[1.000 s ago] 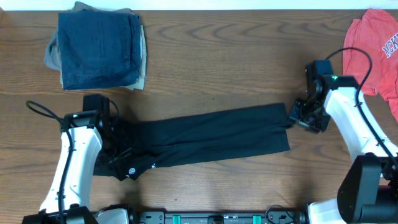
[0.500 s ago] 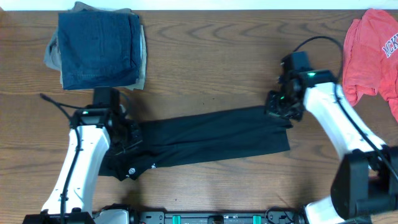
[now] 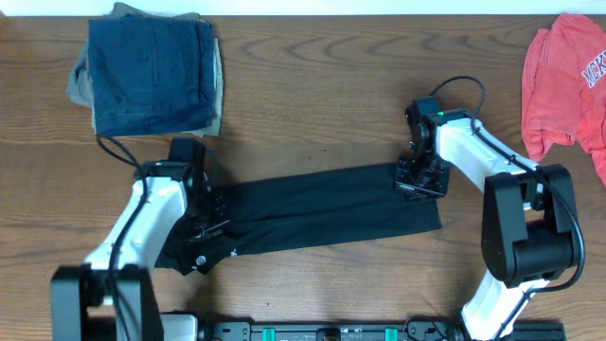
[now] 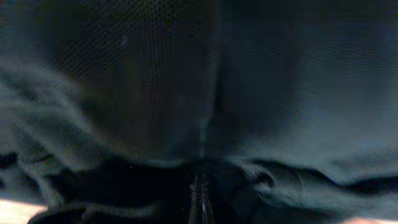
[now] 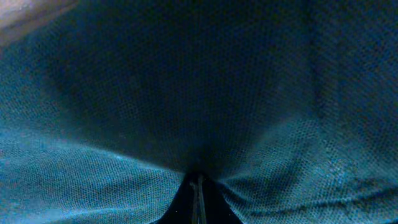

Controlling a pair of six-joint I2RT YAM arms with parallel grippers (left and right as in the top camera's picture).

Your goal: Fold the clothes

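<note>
The black garment point(image 3: 322, 210) lies as a long band across the middle of the wooden table, with a small white round logo point(image 3: 200, 261) near its left end. My left gripper point(image 3: 204, 220) is shut on the fabric at the left end; the left wrist view shows the black garment point(image 4: 149, 93) pulled into the closed jaws point(image 4: 199, 194). My right gripper point(image 3: 414, 182) is shut on the upper right corner; the right wrist view shows mesh fabric point(image 5: 186, 93) drawn into the closed jaws point(image 5: 198, 191).
A folded dark-blue denim and tan pile point(image 3: 150, 71) sits at the back left. A coral-red shirt with lettering point(image 3: 568, 80) lies at the back right edge. Bare wood point(image 3: 322, 85) runs behind the garment.
Both arms moved inward. The right gripper slid left from the garment's right edge onto its upper right corner. The left gripper moved right and slightly back along the left end.
</note>
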